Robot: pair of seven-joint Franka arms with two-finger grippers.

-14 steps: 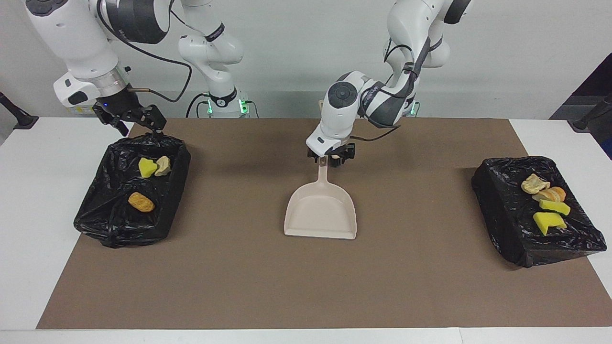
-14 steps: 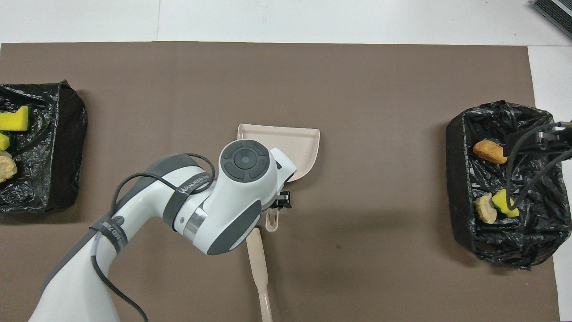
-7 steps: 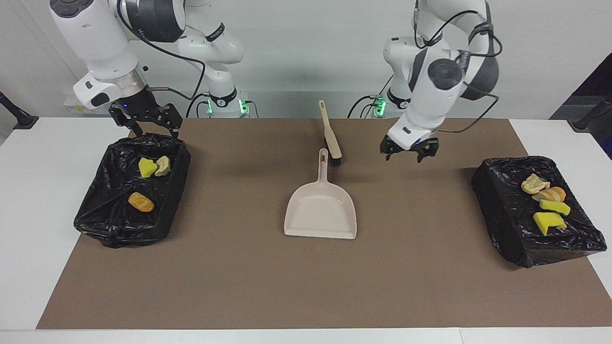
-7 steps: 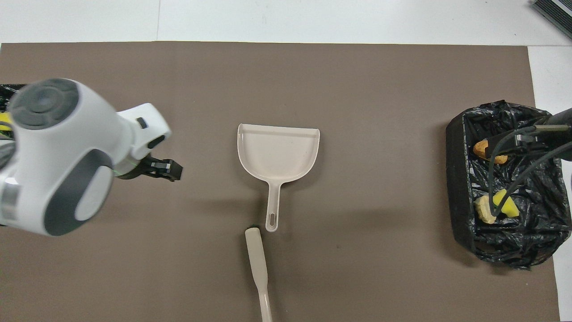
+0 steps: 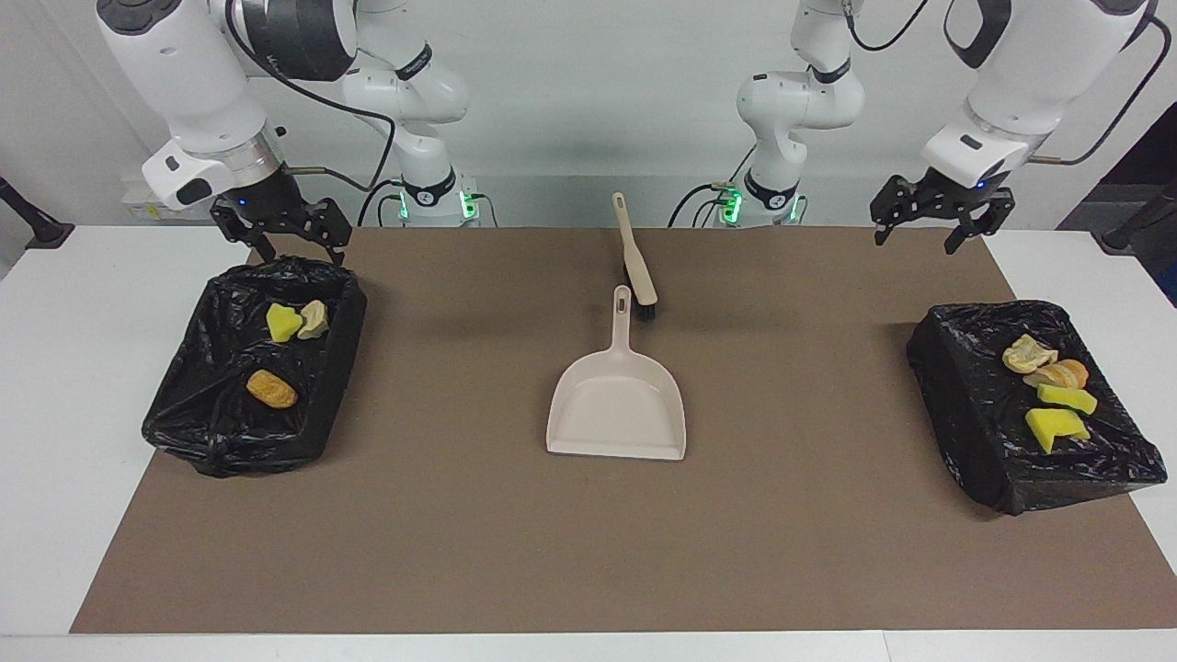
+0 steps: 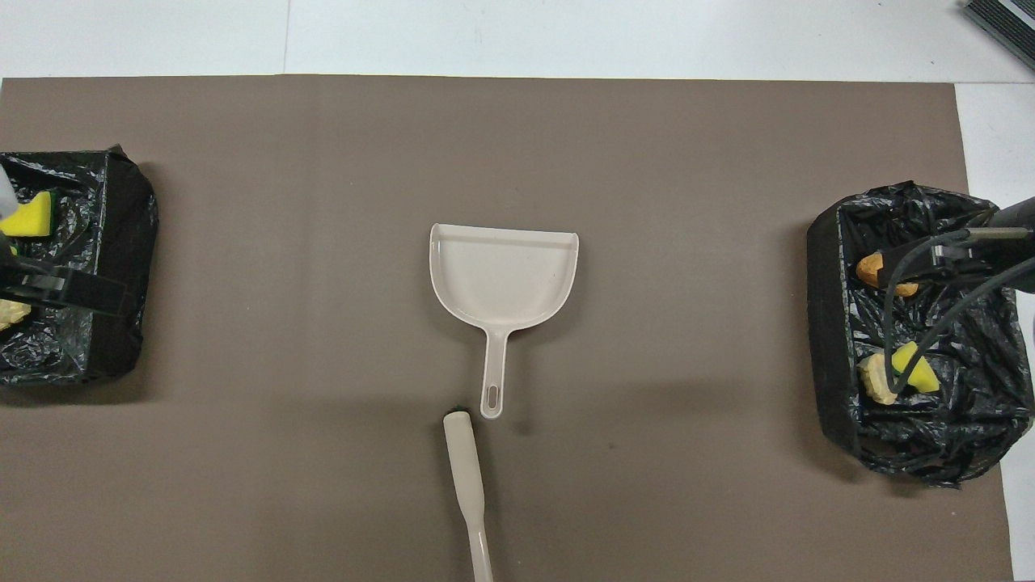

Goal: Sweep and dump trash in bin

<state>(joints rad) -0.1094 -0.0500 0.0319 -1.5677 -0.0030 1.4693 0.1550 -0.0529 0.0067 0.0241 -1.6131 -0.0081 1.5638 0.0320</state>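
- Two black-bagged bins on brown mat: one (image 5: 1030, 405) at left arm's end from dustpan, holding four trash pieces (image 5: 1053, 386); other (image 5: 253, 377) at right arm's end, holding three (image 5: 271, 388). No trash loose on mat.
- Dustpan (image 5: 618, 405) mid-mat, empty; stiff, light plastic; best taken by handle.
- Brush (image 5: 636, 262) nearer robots than dustpan, just beside its handle; slim handle suits pinch.
- Trash judged light, soft, compressible.
- Left gripper (image 5: 938, 219), right gripper (image 5: 292, 234): raised, fingers spread, empty.
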